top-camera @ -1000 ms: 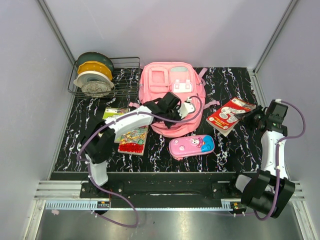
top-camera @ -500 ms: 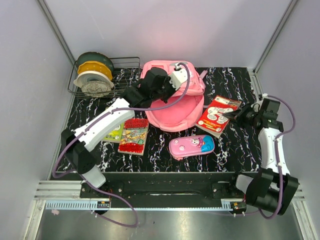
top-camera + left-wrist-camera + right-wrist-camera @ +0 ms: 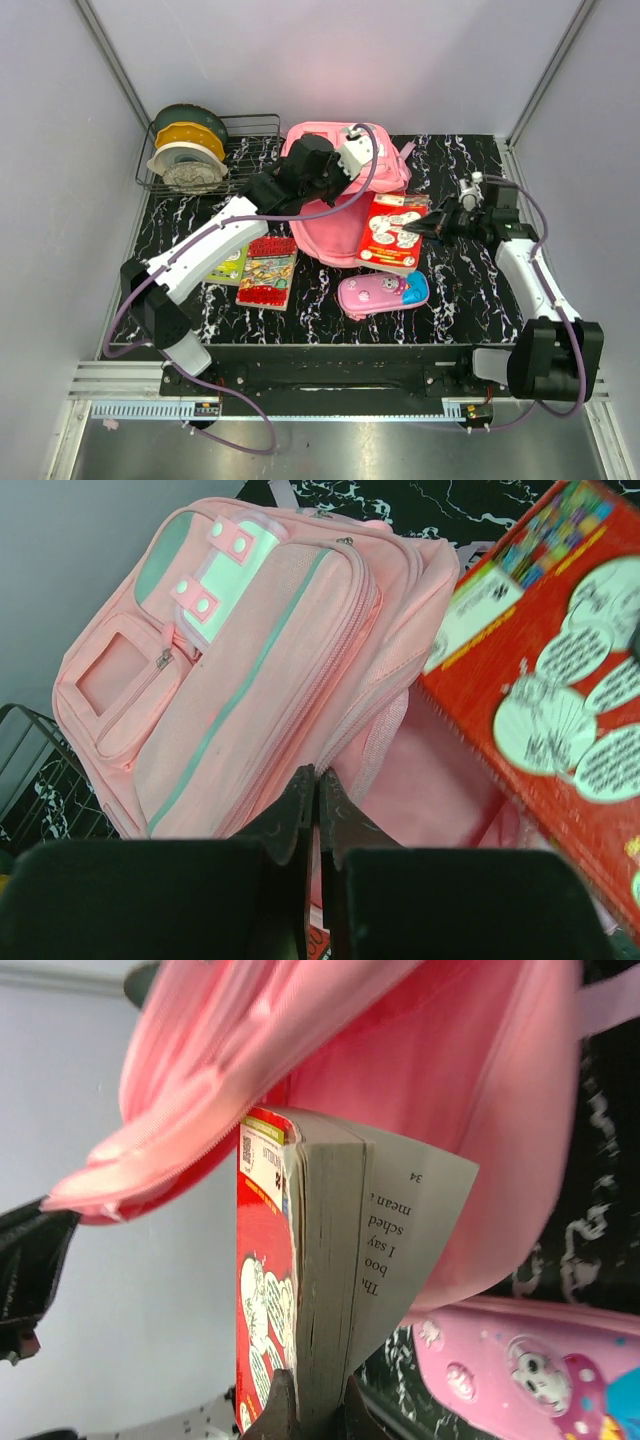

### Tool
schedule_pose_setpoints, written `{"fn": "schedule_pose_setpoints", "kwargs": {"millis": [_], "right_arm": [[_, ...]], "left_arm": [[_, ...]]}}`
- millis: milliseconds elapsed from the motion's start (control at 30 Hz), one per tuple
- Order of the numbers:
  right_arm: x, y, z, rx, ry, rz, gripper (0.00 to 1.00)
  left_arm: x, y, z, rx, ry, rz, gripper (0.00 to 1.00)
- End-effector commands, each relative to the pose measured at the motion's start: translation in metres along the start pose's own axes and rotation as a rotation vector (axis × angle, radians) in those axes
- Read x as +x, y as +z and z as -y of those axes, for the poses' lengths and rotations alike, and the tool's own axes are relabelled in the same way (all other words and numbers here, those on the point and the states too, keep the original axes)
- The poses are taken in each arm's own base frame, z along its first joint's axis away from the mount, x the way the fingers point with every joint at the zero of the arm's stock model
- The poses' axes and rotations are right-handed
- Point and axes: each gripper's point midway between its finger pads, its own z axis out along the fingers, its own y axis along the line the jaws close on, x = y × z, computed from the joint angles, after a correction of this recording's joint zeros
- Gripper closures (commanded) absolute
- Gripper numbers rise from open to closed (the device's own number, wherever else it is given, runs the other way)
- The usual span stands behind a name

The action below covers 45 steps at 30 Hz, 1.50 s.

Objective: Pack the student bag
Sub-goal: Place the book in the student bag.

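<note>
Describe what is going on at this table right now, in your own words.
The left gripper pinches the edge of the student bag, holding its main compartment open. The right gripper holds a red book by one end, with the other end at the bag's mouth, not yet fully inside. A pink pencil case and two more books lie nearby.

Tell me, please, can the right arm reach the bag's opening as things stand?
Probably yes: the left gripper holds the bag open, and the book in the right gripper sits at its mouth.
</note>
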Motion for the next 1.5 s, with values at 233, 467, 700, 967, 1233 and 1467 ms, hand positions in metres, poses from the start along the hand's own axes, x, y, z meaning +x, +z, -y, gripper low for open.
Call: {"fn": "schedule_pose_setpoints", "kwargs": {"millis": [233, 467, 700, 967, 1233, 1467], "right_arm": [[0.021, 0.050, -0.037, -0.135, 0.013, -0.123, 1.00], [0.008, 0.102, -0.041, -0.205, 0.094, -0.093, 1.00], [-0.019, 0.136, -0.036, -0.249, 0.208, -0.016, 1.00], [-0.052, 0.171, -0.028, -0.189, 0.209, 0.068, 1.00], [-0.071, 0.198, -0.044, -0.189, 0.091, 0.141, 0.98], [-0.062, 0.210, -0.018, -0.077, 0.049, 0.095, 0.58]], "left_arm": [[-0.088, -0.052, -0.023, -0.083, -0.075, 0.315, 1.00], [-0.100, -0.061, -0.018, -0.055, -0.083, 0.355, 1.00], [-0.107, -0.071, -0.019, -0.058, -0.089, 0.381, 1.00], [-0.107, -0.073, -0.001, 0.023, -0.061, 0.397, 1.00], [-0.099, -0.070, 0.008, 0.055, -0.042, 0.381, 1.00], [-0.090, -0.064, 0.013, 0.069, -0.035, 0.362, 1.00]]}}
